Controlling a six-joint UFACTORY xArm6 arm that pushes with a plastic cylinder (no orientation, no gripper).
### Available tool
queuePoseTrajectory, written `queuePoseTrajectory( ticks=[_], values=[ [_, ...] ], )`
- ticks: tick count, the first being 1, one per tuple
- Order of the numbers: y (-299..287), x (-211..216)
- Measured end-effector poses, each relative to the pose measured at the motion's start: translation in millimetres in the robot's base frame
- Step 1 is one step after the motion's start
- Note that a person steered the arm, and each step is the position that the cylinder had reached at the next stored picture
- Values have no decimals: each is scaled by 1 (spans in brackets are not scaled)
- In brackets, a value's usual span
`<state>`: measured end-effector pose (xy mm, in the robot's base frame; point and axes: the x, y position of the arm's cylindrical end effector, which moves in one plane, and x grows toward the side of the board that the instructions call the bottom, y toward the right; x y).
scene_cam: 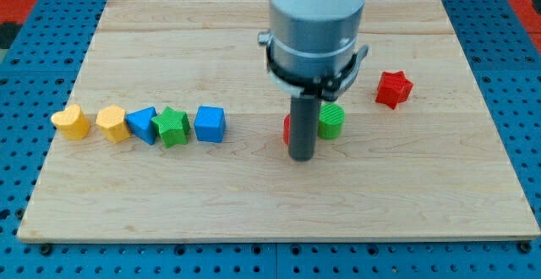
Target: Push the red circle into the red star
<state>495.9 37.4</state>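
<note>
Pushing well here means swinging my tip (302, 156) round to the near-left side of the red circle block (288, 128) — now mostly hidden behind the rod near the wooden tabletop's (254, 220) centre. The tip is a plain rod, with no claw. The green round block (331, 121) sits just beside it, between it and the red star block (393, 88) toward the right edge. No writing is legible.
</note>
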Motion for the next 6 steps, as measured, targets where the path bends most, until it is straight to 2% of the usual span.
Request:
queuePoseTrajectory(
  ticks=[1, 3, 4, 5, 6],
  values=[
    [-3, -58],
    [-54, -87],
    [-33, -99],
    [42, -100],
    [69, -92]
  ],
)
